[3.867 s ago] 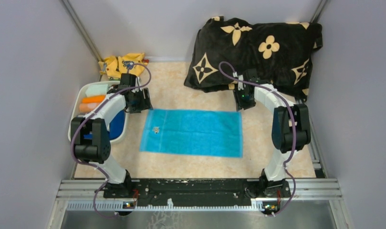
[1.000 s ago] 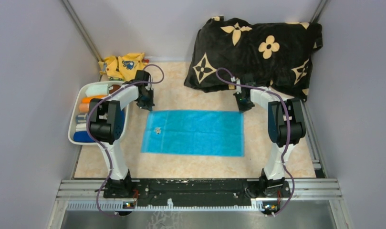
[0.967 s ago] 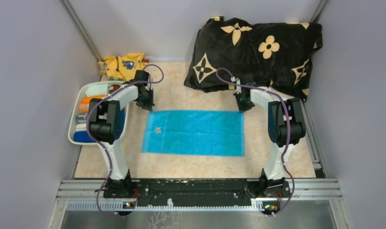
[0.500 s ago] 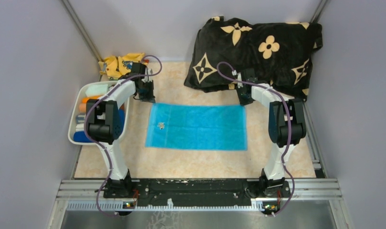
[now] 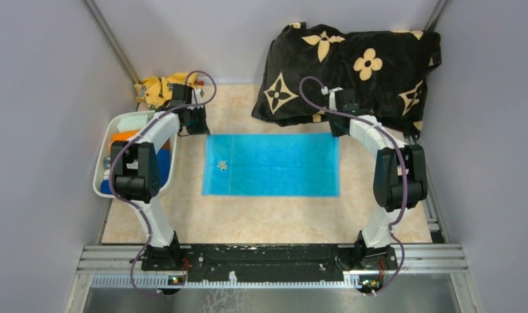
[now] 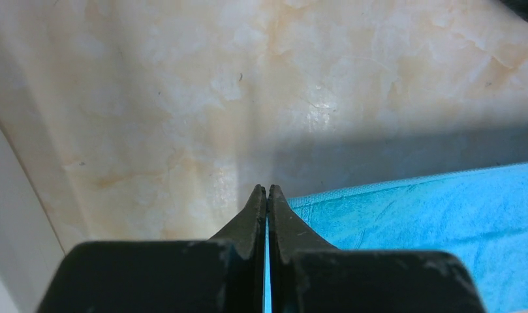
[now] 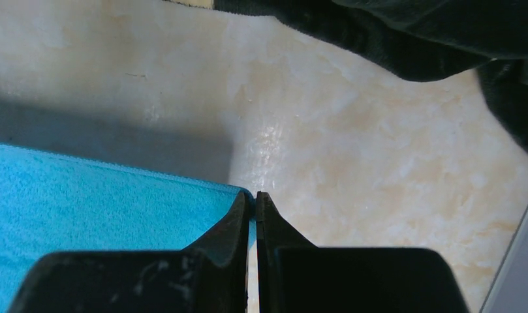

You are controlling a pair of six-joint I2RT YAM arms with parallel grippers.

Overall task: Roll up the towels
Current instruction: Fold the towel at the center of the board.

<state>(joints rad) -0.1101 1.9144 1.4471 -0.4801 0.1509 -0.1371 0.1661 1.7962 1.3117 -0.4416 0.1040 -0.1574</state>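
**Cyan towel pinched at both far corners**

Right of the white basket [image 5: 125,120], the left gripper [image 6: 267,190] is closed tight on the far-left corner of the cyan towel [image 5: 274,165]. The towel is spread out mid-table, its far edge held up off the table, its long axis left to right, with a small pale mark too small to read. The right gripper [image 7: 254,195] clamps its far-right corner, near the black cushion [image 5: 352,65].

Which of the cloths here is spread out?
The light cyan towel, spread out in the middle; the yellow cloth is crumpled far left, the black cushion heaped far right.
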